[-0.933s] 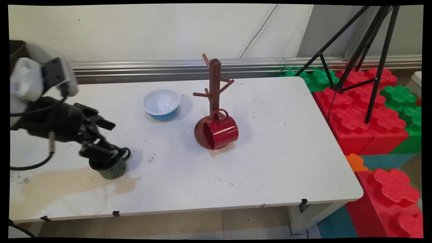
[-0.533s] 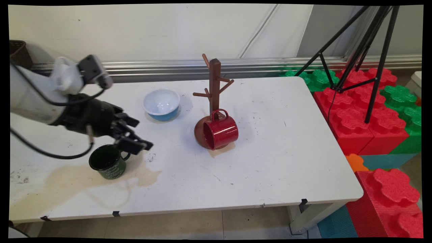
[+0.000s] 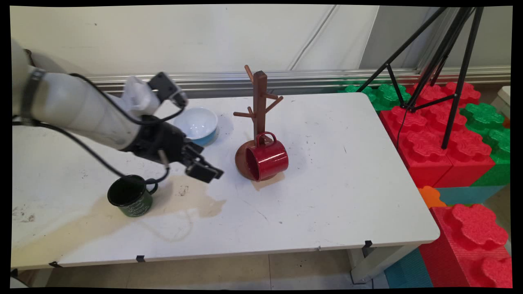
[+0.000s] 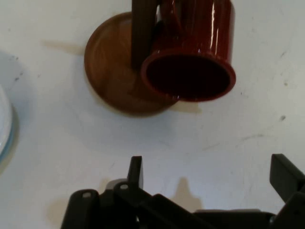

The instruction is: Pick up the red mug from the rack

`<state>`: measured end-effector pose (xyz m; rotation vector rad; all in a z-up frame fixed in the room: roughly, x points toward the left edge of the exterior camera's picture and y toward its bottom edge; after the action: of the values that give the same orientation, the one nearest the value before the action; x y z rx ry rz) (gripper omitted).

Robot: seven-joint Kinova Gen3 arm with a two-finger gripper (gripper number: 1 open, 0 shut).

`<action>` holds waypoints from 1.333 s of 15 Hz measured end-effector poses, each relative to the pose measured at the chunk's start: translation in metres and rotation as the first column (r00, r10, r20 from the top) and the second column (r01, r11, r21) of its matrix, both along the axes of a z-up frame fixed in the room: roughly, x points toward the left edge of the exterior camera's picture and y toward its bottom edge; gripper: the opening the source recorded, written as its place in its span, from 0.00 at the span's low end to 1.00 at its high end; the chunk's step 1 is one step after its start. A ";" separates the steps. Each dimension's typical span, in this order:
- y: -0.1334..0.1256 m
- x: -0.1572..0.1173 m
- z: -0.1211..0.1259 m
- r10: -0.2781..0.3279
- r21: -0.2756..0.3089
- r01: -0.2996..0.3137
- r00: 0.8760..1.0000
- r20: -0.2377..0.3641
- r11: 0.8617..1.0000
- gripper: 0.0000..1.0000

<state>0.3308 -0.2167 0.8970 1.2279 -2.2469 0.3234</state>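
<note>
Jaws spread wide, empty, above the desk [image 3: 327, 196]. Red mug [image 4: 190, 52] hangs by its handle directly ahead, mouth toward the jaws, long axis in line with them, on a low peg of the mug tree [image 4: 121, 71].

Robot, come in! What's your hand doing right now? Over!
Tool open, empty. Nearest: red mug hanging on wooden mug tree. Green mug upright behind.
</note>
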 end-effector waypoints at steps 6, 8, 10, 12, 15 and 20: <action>-0.018 -0.028 -0.023 0.008 -0.009 -0.008 0.999 -0.034 1.000 1.00; -0.023 -0.038 -0.035 0.016 -0.013 -0.017 0.999 -0.051 1.000 1.00; -0.025 -0.043 -0.042 0.021 -0.017 -0.022 0.998 -0.062 1.000 1.00; -0.028 -0.050 -0.051 0.026 -0.026 -0.028 0.997 -0.078 0.999 1.00; -0.032 -0.057 -0.060 0.040 -0.039 -0.043 0.994 -0.098 0.998 1.00; -0.037 -0.070 -0.075 0.082 -0.047 -0.089 0.986 -0.146 0.995 1.00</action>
<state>0.2608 -0.2536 0.8222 1.2803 -2.0546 0.3147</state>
